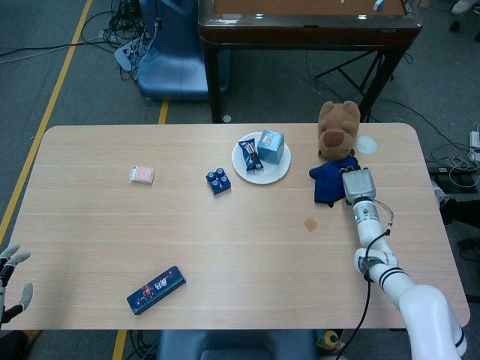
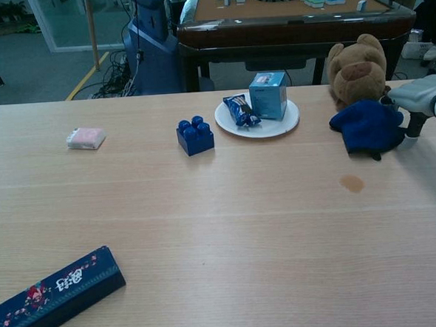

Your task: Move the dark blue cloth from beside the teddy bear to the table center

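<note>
Cloth [image 1: 330, 182] just near of teddy bear [image 1: 336, 127], far right; plate [image 1: 260, 166] left of it, block [image 1: 218, 181] further left.

A pale wooden table [image 1: 225, 247] with rounded corners carries everything, and a small brown stain [image 1: 310, 223] is seen on its surface right of centre. Toward the far edge are set a white plate [image 1: 250, 172], a blue brick block [image 1: 218, 181], a pink packet [image 1: 142, 175], a teddy bear [image 1: 337, 129] and a small white disc [image 1: 366, 145] — the dark blue cloth [image 1: 330, 181] is laid just in front of the bear, touching it. A long dark blue box [image 1: 156, 289] is laid at a slant near the front left edge — well apart from the rest.
</note>
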